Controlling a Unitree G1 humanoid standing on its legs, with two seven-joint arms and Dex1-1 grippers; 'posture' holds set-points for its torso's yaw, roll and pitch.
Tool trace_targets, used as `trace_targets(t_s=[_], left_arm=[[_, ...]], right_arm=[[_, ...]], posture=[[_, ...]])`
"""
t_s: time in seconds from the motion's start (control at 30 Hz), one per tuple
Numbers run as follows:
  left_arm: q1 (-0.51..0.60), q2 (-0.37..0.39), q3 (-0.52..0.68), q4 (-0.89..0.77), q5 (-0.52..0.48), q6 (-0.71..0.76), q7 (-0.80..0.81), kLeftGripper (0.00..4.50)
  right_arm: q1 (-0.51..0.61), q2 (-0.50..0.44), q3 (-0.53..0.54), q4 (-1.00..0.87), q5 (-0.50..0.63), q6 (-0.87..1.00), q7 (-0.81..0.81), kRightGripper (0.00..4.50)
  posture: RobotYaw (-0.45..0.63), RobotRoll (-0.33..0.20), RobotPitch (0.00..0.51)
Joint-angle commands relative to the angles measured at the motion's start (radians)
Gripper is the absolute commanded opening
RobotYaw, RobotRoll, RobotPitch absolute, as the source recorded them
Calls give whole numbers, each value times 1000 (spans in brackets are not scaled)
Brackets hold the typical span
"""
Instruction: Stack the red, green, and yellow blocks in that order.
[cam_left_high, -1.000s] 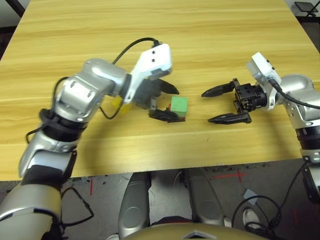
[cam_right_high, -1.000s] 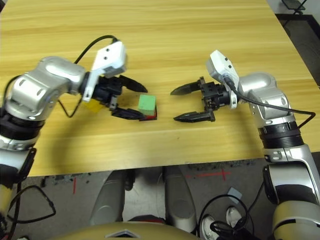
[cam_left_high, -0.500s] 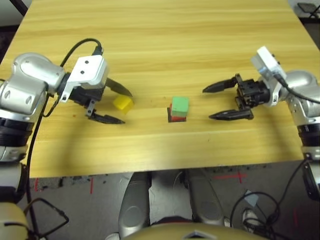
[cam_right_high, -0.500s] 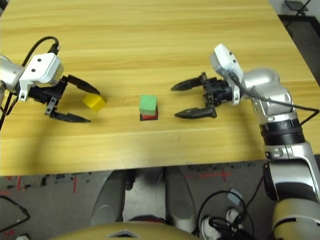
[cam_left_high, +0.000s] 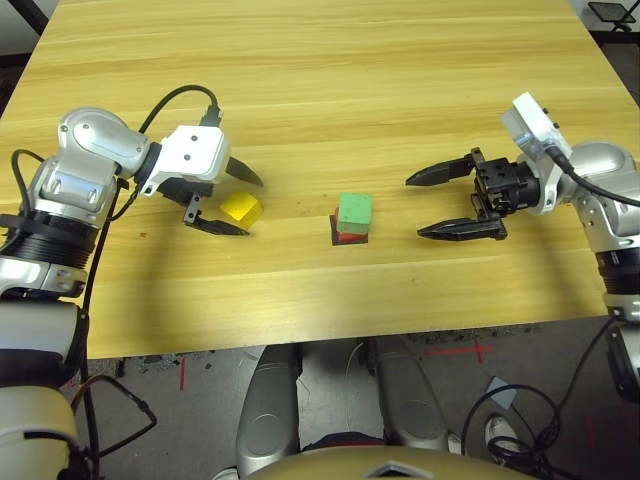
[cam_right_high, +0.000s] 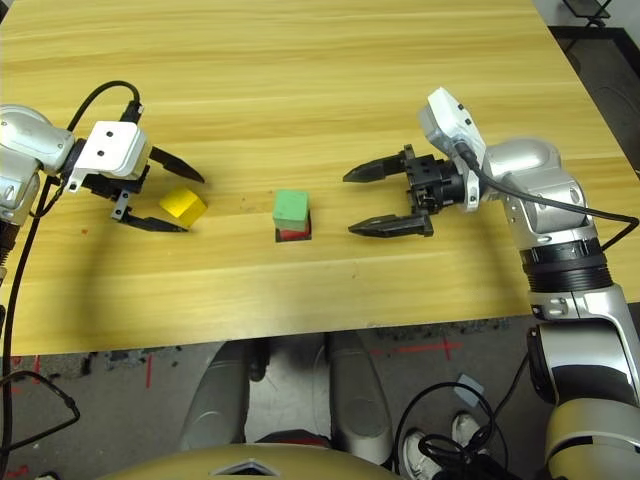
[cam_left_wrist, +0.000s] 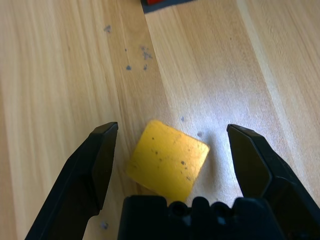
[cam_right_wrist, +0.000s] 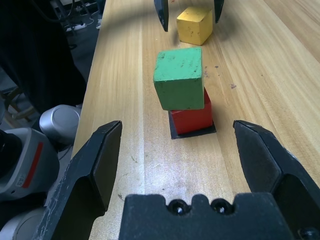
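The green matte cube (cam_right_wrist: 180, 80) is sitting on the red matte cube (cam_right_wrist: 192, 119), the yellow matte cube (cam_left_high: 241, 209) lying to their left.

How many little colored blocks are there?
3: the yellow block between the left gripper's fingers, and the green block atop the red block, on the black patch.

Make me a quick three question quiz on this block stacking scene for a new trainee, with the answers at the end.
1. Which block sits directly on top of the red block?
2. True or false: the left claw is closed on the yellow block.
3. Fill in the blank: the red block stands on a flat ____ patch on the table.

Key:
1. The green block.
2. False; its jaws stand open on either side of that block, touching neither face.
3. Black.
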Motion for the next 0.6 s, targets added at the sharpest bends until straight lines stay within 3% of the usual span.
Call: trace_targets(t_s=[0.03, 0.17, 0.23, 0.33, 0.43, 0.6], left_arm=[[-9, 6, -23, 33, 23, -31, -10, 4446], [-12, 1, -28, 67, 38, -57, -10, 4282], [-8, -1, -21, 78, 42, -64, -10, 3883], [0, 13, -23, 52, 30, -52, -10, 2909], [3, 13, -4, -20, 16, 49, -9, 2035], [-22, 21, 32, -215, -15, 381, -2, 2050]], right_arm=[[17, -11, -18, -34, 17, 15, -2, 4500], [13, -7, -17, -33, 15, 18, -3, 4500], [9, -6, -17, -32, 15, 20, -4, 4500], [7, -7, -16, -28, 14, 18, -1, 4500], [6, -8, -16, -23, 12, 16, 0, 4500], [5, -7, -15, -16, 9, 14, 0, 4500]], posture=[[52, -35, 288], [53, -38, 286], [54, -39, 286], [57, -40, 284], [60, -39, 284], [73, -36, 282]])
